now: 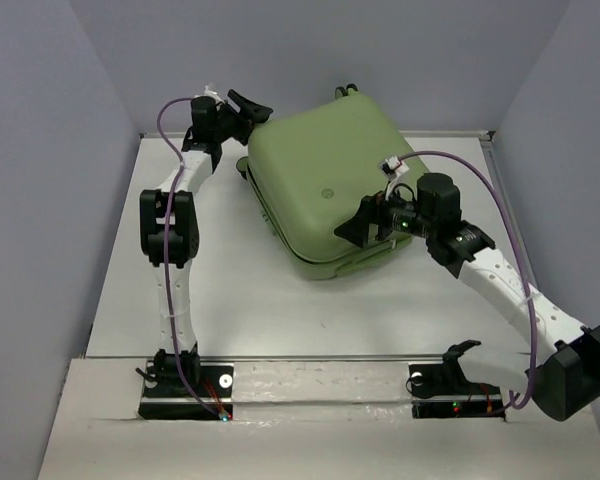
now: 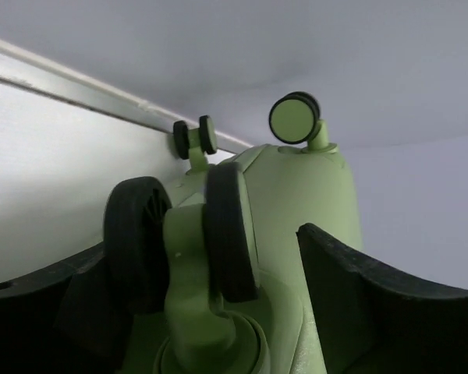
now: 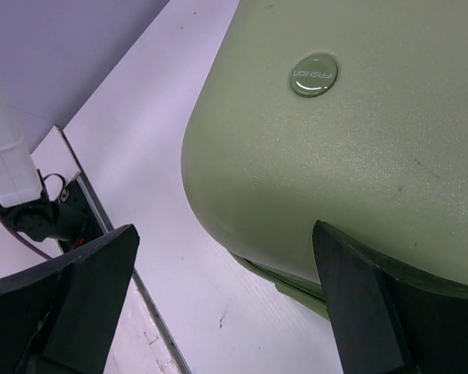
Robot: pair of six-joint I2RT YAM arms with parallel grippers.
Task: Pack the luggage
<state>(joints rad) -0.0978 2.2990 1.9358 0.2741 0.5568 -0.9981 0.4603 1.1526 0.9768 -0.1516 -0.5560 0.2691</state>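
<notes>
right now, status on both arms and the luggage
Left jaws open astride a caster wheel. Right jaws open at luggage near corner. Luggage shut, flat on table. Nothing blocking.

A white desk (image 1: pixel 280 310) sits inside a plain booth. Pale lavender-grey panels close it in: a back wall (image 1: pixel 310 50), a left wall (image 1: pixel 40 200) and a right wall (image 1: pixel 570 150). A metal rail (image 1: pixel 320 357) crosses the desk's near edge. The light is soft and even.

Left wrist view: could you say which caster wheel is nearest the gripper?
The large foreground caster wheel, between the left gripper fingers; the other two sit far behind.
</notes>
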